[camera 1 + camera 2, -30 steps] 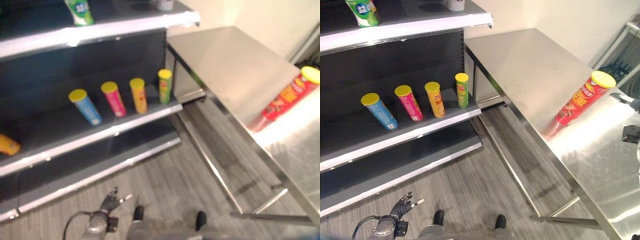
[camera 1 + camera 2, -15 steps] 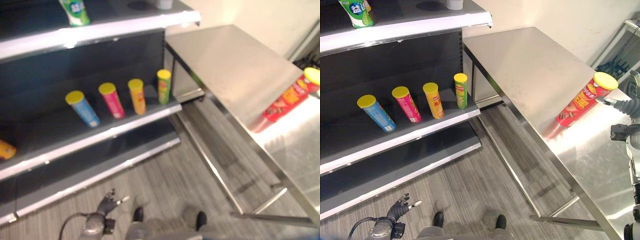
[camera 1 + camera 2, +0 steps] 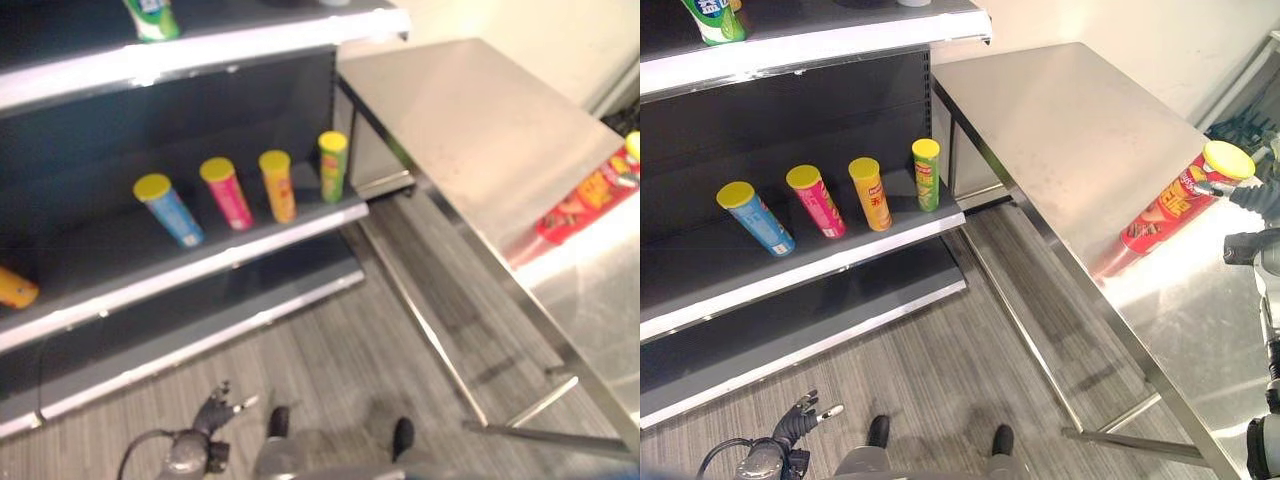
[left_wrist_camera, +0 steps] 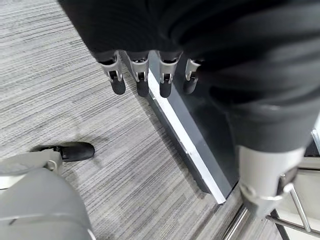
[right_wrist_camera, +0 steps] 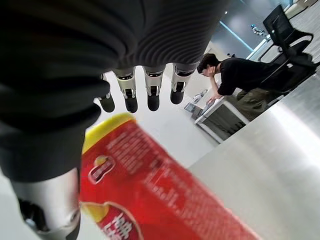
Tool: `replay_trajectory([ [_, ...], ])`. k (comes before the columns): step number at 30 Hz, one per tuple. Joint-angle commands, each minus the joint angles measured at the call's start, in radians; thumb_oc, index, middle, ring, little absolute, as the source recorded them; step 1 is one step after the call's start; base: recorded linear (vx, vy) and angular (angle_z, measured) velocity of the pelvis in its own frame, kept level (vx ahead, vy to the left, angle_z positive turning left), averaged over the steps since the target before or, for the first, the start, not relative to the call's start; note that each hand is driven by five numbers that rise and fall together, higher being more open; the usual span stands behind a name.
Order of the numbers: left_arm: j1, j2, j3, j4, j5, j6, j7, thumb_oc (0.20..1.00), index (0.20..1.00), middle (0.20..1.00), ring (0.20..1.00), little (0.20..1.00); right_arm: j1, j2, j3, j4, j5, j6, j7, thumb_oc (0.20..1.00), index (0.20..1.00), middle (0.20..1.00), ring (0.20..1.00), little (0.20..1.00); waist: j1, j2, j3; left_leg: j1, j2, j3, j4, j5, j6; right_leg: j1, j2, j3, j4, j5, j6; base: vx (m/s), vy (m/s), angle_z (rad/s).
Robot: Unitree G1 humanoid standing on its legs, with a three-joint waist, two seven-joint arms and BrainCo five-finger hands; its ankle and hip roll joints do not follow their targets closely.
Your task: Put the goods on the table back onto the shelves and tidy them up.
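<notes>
A red chip can (image 3: 1170, 208) with a yellow lid stands on the steel table (image 3: 1070, 120) near its right part. My right hand (image 3: 1252, 197) is at the can's top from the right, with one fingertip against it just below the lid. In the right wrist view its fingers (image 5: 152, 92) are straight above the can (image 5: 150, 200) and its thumb is beside the can, so the hand is open. My left hand (image 3: 798, 418) hangs low over the floor, its fingers (image 4: 140, 80) relaxed and holding nothing.
The middle shelf (image 3: 840, 262) carries a blue can (image 3: 755, 218), a pink can (image 3: 817, 200), an orange can (image 3: 870, 193) and a green can (image 3: 926, 175). A green-white bottle (image 3: 712, 20) stands on the top shelf. A person (image 5: 240, 80) leans over a desk beyond the table.
My right hand has come in from the right to the top of the red can. The camera has shifted a little. The left hand has stayed low.
</notes>
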Motion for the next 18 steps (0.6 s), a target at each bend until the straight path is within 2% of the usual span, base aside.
replay_trajectory([
  [1,-0.026,0.04,0.001,-0.021,-0.023,-0.035,0.01,1.0,1.0,1.0,1.0,1.0,-0.069,-0.088,0.029,-0.014,0.066,-0.04,-0.005,1.0,1.0,1.0,1.0,1.0,0.028,-0.021,-0.003,0.019,-0.033,-0.03,0.006,-0.099,0.033,0.018,0.056,-0.041,0.058,-0.112,-0.004,0.0,0.0,0.0],
  [15,-0.026,0.05,-0.018,-0.03,-0.022,-0.04,0.008,1.0,1.0,1.0,1.0,1.0,-0.151,-0.118,0.177,0.07,0.028,-0.017,0.054,1.0,1.0,1.0,1.0,1.0,0.036,-0.028,0.003,0.02,-0.029,-0.041,0.003,-0.094,0.027,0.024,0.058,-0.057,0.058,-0.114,-0.005,0.0,-0.003,0.04],
  [16,-0.026,0.05,-0.018,-0.03,-0.022,-0.041,0.008,1.0,1.0,1.0,1.0,1.0,-0.153,-0.118,0.179,0.071,0.028,-0.017,0.054,0.953,0.953,0.953,0.953,0.953,0.036,-0.028,0.003,0.02,-0.029,-0.041,0.003,-0.094,0.027,0.024,0.057,-0.057,0.058,-0.114,-0.005,0.0,0.0,0.0],
  [17,-0.029,0.05,-0.02,-0.025,-0.018,-0.041,0.01,1.0,1.0,1.0,1.0,1.0,-0.17,-0.121,0.197,0.078,0.015,-0.015,0.054,0.41,0.41,0.41,0.41,0.41,0.037,-0.028,0.004,0.018,-0.029,-0.042,0.002,-0.094,0.027,0.022,0.058,-0.057,0.058,-0.115,-0.006,0.0,0.0,0.0],
  [18,-0.029,0.05,-0.02,-0.025,-0.018,-0.041,0.01,1.0,1.0,1.0,1.0,1.0,-0.171,-0.121,0.198,0.078,0.015,-0.015,0.054,0.2,0.2,0.2,0.2,0.2,0.036,-0.028,0.004,0.018,-0.029,-0.042,0.002,-0.094,0.027,0.022,0.058,-0.057,0.058,-0.115,-0.006,0.0,0.0,0.0],
])
